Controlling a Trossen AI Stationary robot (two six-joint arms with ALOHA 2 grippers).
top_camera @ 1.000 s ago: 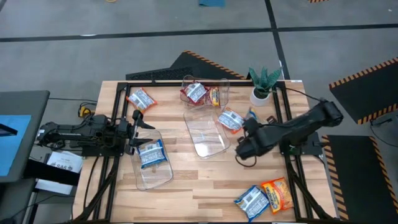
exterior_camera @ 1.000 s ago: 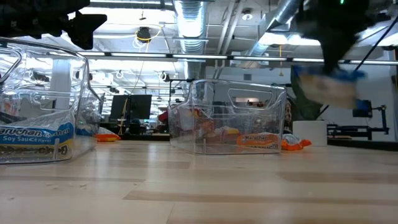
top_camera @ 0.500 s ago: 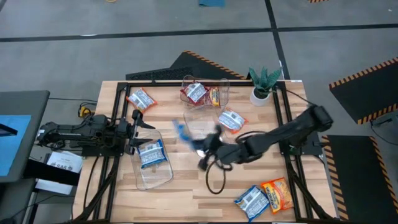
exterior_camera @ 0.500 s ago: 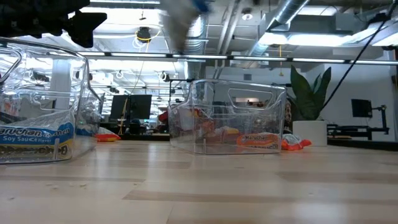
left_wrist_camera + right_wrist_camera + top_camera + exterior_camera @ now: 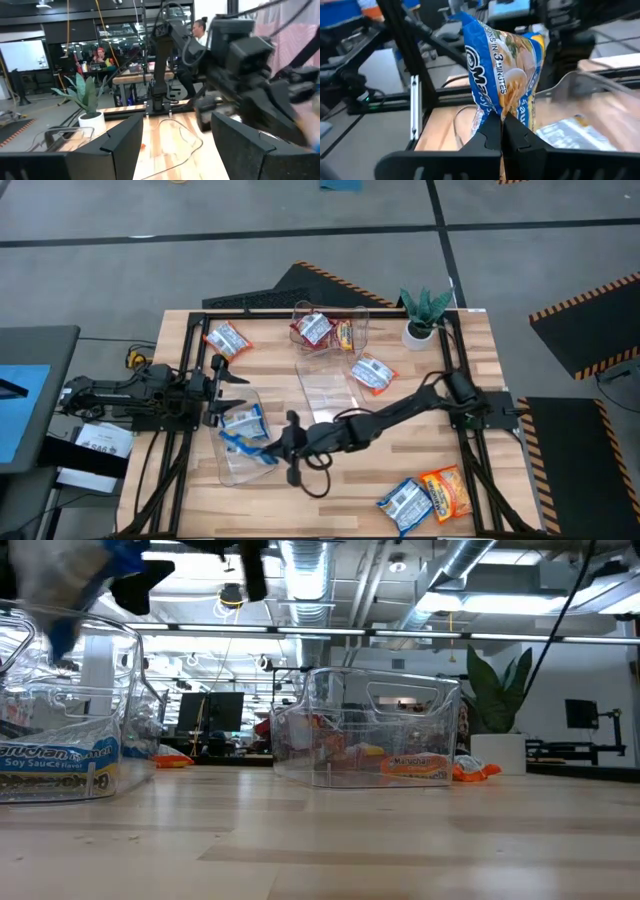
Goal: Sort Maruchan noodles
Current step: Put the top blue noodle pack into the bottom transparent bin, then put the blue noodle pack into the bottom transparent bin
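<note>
Right gripper (image 5: 283, 442) stretched across the table to the left-hand clear bin (image 5: 262, 467), fingers pinched tight on a blue-and-white noodle packet (image 5: 506, 76) and holding it over that bin's rim. Inside the bin, another blue-and-white packet (image 5: 243, 421) lying flat. Left gripper (image 5: 226, 376) parked just beside the same bin at the table's left edge, fingers spread apart with nothing between them. Elsewhere: one packet (image 5: 227, 339) near the far left corner, several in the far bin (image 5: 352, 322), one (image 5: 373, 373) by the middle bin (image 5: 331, 390), and a blue packet (image 5: 404, 503) touching, possibly overlapping, an orange one (image 5: 447, 489) at the near right edge.
</note>
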